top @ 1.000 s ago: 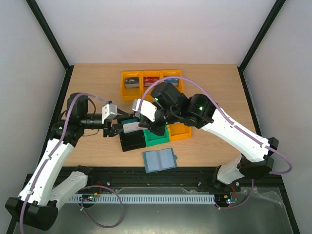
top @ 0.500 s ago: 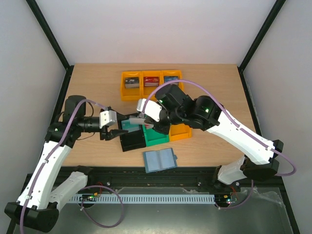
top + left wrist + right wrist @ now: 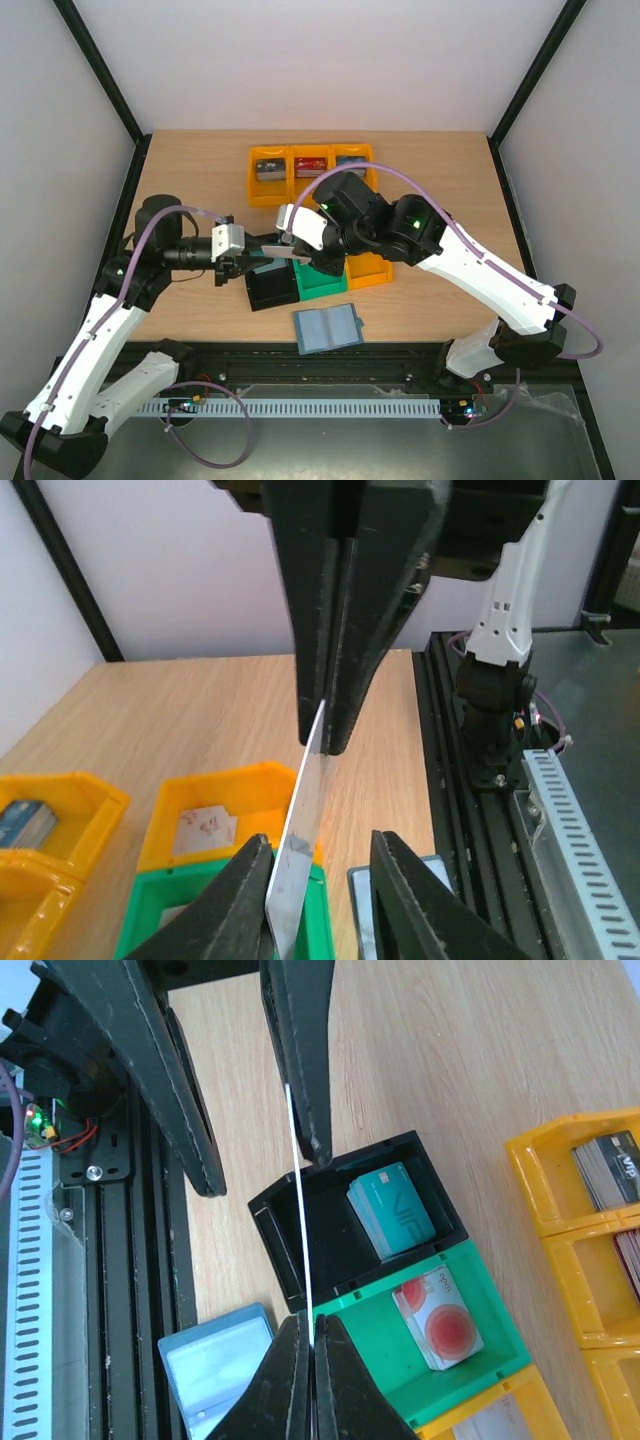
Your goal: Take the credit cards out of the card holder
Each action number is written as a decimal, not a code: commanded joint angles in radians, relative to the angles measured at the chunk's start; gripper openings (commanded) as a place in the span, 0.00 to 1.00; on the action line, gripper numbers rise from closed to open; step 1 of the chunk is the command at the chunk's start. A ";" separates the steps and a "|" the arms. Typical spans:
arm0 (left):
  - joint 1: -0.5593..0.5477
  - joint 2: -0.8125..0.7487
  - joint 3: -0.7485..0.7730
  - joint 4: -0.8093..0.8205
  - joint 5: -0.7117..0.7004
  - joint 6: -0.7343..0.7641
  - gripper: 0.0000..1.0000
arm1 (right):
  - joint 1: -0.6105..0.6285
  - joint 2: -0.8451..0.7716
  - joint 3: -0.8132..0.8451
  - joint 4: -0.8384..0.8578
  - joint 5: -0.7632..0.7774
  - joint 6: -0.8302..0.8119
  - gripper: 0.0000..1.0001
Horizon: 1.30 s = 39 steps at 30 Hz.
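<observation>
Right gripper (image 3: 308, 1360) clamped on one credit card (image 3: 300, 1210), held edge-up over the black bin (image 3: 270, 290) — likely a handover | left gripper (image 3: 320, 865) spread around its free end, not gripping | card holder (image 3: 328, 328) open at bench's near edge.

The card holder (image 3: 329, 328) lies nearer the arm bases than the bins (image 3: 318, 283); a card (image 3: 272, 251) seemingly hangs above them.

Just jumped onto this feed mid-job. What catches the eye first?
One credit card hangs edge-on above the black bin, the right gripper shut on one end and the fingers of the left gripper open around the other. The card holder lies open at the near edge of the table, away from both.
</observation>
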 commanded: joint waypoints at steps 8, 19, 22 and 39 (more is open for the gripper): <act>-0.030 -0.024 -0.028 0.087 -0.018 -0.072 0.02 | -0.002 -0.034 0.016 0.062 -0.062 -0.005 0.01; 0.060 -0.050 -0.168 1.000 -0.284 -1.149 0.02 | -0.236 -0.377 -0.563 1.131 -0.172 0.620 0.89; 0.079 -0.025 -0.151 1.172 -0.363 -1.365 0.02 | -0.243 -0.361 -0.630 1.464 -0.116 0.892 0.92; 0.006 0.093 0.016 1.175 -0.539 -1.621 0.02 | -0.228 -0.129 -0.482 1.743 -0.167 1.228 0.66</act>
